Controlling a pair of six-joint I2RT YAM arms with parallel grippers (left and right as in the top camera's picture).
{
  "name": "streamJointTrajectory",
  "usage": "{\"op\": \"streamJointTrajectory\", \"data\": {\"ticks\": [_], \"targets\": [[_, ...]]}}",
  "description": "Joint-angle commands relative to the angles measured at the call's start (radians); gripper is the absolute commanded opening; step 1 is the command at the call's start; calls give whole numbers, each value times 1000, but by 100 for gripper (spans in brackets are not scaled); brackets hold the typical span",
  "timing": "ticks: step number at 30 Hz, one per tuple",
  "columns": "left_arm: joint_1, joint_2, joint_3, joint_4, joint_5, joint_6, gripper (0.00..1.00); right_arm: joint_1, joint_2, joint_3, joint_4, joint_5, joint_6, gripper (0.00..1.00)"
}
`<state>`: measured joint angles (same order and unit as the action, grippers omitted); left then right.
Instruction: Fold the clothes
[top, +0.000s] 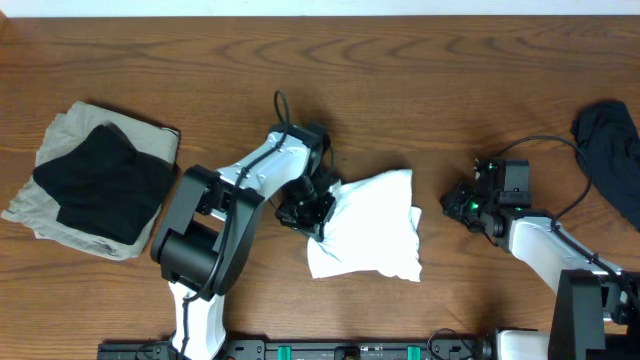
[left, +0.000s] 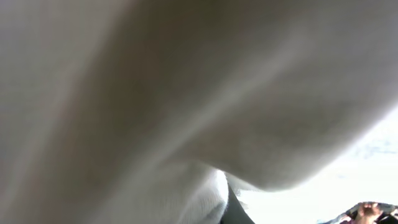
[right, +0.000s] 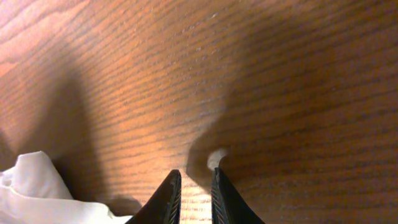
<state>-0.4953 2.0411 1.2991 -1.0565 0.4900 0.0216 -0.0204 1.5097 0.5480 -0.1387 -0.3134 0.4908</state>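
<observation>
A white crumpled garment (top: 370, 225) of the clothes lies bunched at the table's middle. My left gripper (top: 312, 212) sits at its left edge, shut on the white fabric. The same white garment (left: 186, 93) fills the left wrist view and hides the fingers. My right gripper (top: 458, 205) hovers just right of the garment, apart from it. In the right wrist view that gripper (right: 195, 177) shows a narrow gap with only bare wood between the fingers, and a corner of the white garment (right: 31, 186) lies at lower left.
A black garment (top: 105, 180) lies on a beige one (top: 60, 135) at the far left. A dark garment (top: 610, 145) sits at the right edge. A small white speck (right: 216, 155) lies on the wooden table (top: 400, 80) by the right fingertip.
</observation>
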Motion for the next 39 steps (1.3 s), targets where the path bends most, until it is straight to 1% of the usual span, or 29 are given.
{"op": "streamJointTrajectory", "data": {"ticks": [1, 4, 9, 11, 15, 19, 21, 22, 23, 24, 25, 27, 30, 34, 39], "targets": [[2, 10, -9, -9, -77, -18, 11, -5, 4, 4, -26, -38, -64, 16], [3, -17, -8, -8, -159, -19, 15, -5, 4, 4, -35, -105, -112, 16], [3, -92, -3, 11, -246, -16, 17, -5, 1, 9, -29, -248, -214, 13], [3, -127, -1, 20, -257, -15, 17, -5, -9, 12, -30, -305, -255, 11], [3, -215, -1, 57, -256, -15, 17, -5, -56, 12, -30, -343, -261, 4], [3, -290, -1, 87, -257, -16, 17, -5, -151, 12, -39, -386, -268, 3], [3, -312, -1, 103, -255, -17, 17, -5, -203, 13, -59, -354, -257, 3], [3, -320, -1, 110, -254, -28, 17, -5, -234, 13, -68, -332, -244, 3], [3, -325, -1, 114, -248, -47, 21, -5, -262, 13, -72, -321, -241, 3], [3, -326, -1, 115, -244, -86, 24, -5, -286, 13, -71, -319, -241, 4], [3, -326, -1, 106, -244, -136, 29, -5, -315, 13, -66, -319, -242, 4], [3, -324, -1, 84, -244, -220, 34, -5, -351, 14, -62, -324, -246, 3], [3, -324, -1, 80, -244, -285, 36, 5, -372, 14, -68, -375, -273, 3], [3, -324, -1, 77, -230, -320, 37, 45, -367, 14, -98, -381, -319, 3], [-8, -324, -15, 70, -99, -342, 37, 96, -341, 14, -55, -341, -358, 4]]}}
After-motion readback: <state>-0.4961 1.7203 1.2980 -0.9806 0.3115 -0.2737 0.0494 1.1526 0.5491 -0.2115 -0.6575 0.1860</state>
